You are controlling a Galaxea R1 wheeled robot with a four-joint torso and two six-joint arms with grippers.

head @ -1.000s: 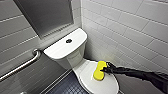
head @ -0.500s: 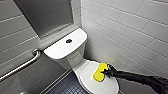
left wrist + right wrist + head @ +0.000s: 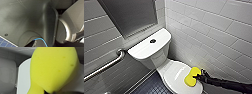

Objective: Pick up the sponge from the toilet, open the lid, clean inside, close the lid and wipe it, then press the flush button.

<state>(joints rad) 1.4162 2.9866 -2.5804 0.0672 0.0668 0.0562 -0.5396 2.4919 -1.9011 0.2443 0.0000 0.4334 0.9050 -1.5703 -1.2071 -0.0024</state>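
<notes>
Your right gripper (image 3: 199, 77) pinches the sponge (image 3: 192, 76) by its narrow waist, at the edge of the closed lid (image 3: 175, 75) beside the wall (image 3: 214, 37). Pressing hard on so narrow a grip could twist it loose.

The toilet (image 3: 149, 51) stands on dark tiled floor (image 3: 149, 88), the sponge (image 3: 192, 76) on its lid (image 3: 176, 73).

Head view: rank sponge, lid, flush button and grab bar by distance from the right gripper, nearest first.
1. Sponge: gripped at the right gripper.
2. Lid: closed, directly beneath the sponge.
3. Flush button: farther back, in the middle of the tank top.
4. Grab bar: far left side, beyond the toilet.
</notes>
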